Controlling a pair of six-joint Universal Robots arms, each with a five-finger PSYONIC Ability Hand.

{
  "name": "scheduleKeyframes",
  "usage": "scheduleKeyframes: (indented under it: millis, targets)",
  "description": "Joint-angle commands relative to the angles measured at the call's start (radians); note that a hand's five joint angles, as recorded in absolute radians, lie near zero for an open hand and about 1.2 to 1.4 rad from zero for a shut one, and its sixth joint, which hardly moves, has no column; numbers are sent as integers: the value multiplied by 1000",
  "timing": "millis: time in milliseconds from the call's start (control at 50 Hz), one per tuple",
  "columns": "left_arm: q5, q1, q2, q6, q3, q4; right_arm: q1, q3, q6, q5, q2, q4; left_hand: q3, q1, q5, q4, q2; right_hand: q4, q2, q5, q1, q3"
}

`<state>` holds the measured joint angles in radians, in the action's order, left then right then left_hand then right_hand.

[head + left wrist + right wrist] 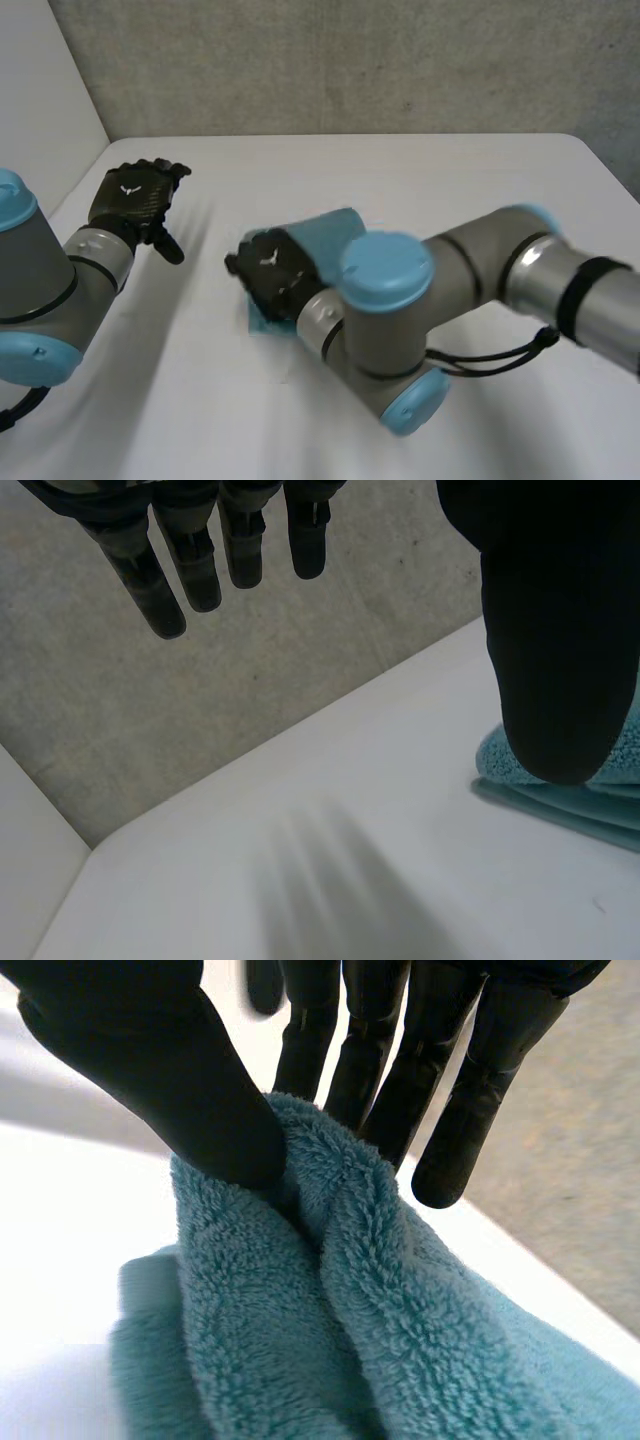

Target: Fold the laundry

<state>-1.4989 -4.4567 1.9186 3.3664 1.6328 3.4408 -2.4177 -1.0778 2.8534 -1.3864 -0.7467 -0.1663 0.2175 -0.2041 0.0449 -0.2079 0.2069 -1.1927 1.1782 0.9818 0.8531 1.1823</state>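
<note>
Fingers [470, 1110] and thumb [180, 1090] of the right hand [275, 275] pinch a raised ridge of a teal towel [400, 1340] — thick, fluffy cloth bunched in soft folds near the middle of the white table [450, 180]. It looks light and limp, likely to sag and slip out of shape unless taken at an edge or corner. Well apart, the left hand [135, 200] hovers with fingers [200, 570] straight and spread — holding nothing.

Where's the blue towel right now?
In the head view the towel sits on the table, centre, pinched by the right hand; the left hand hovers apart.
</note>
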Motion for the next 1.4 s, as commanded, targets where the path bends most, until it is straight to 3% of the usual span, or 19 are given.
scheduleKeyframes:
  millis: [20, 100, 200, 320, 360, 580, 840, 980, 1060, 1200, 1220, 1400]
  targets:
    - [6, 20, -10, -4, -27, -2, 16, 9, -39, -158, -66, 7, -27, 14, -29, 18, -17, 1018, -1004, -982, -679, -1008]
    - [8, 65, -4, -42, -94, -12, 32, -5, -2, -212, -138, 7, -27, 14, -29, 18, -17, 1018, -1004, -982, -679, -1008]
    - [9, 141, 61, -180, -209, -70, 121, -45, 116, -215, -200, 14, -16, 2, -18, 6, -5, 1018, -1004, -982, -679, -1008]
    - [5, 215, 177, -303, -327, -182, 175, -42, 210, -183, -204, 87, -4, -9, -6, -6, 7, 1018, -1004, -982, -679, -1008]
    - [-4, 224, 218, -320, -338, -219, 230, -16, 277, -123, -186, 148, 2, -15, 0, -11, 12, 1018, -1004, -982, -679, -1008]
    - [-55, 228, 312, -299, -297, -265, 305, 79, 320, -45, 9, 281, -7, -7, -9, -3, 4, 1018, -1004, -982, -679, -1008]
    - [-60, 211, 214, -214, -232, -272, 315, 104, 270, -23, 17, 376, -27, 14, -29, 18, -17, 1018, -1004, -982, -679, -1008]
    - [-55, 212, 76, -211, -280, -313, 318, 75, 245, -46, -184, 372, -39, 26, -41, 30, -29, 1018, -1004, -982, -679, -1008]
    - [-55, 201, -30, -211, -362, -432, 341, 39, 248, -101, -321, 343, -39, 26, -41, 30, -29, 1018, -1004, -982, -679, -1008]
    - [-49, 135, -165, -211, -415, -525, 448, -25, 235, -169, -552, 333, -42, 29, -44, 33, -32, 1018, -1004, -982, -679, -1008]
    - [-44, 104, -247, -211, -404, -528, 469, -43, 230, -166, -591, 337, -42, 29, -44, 33, -32, 1018, -1004, -982, -679, -1008]
    - [-41, 96, -319, -209, -367, -523, 516, -126, 181, -146, -695, 330, -39, 26, -41, 30, -29, 1018, -1004, -982, -679, -1008]
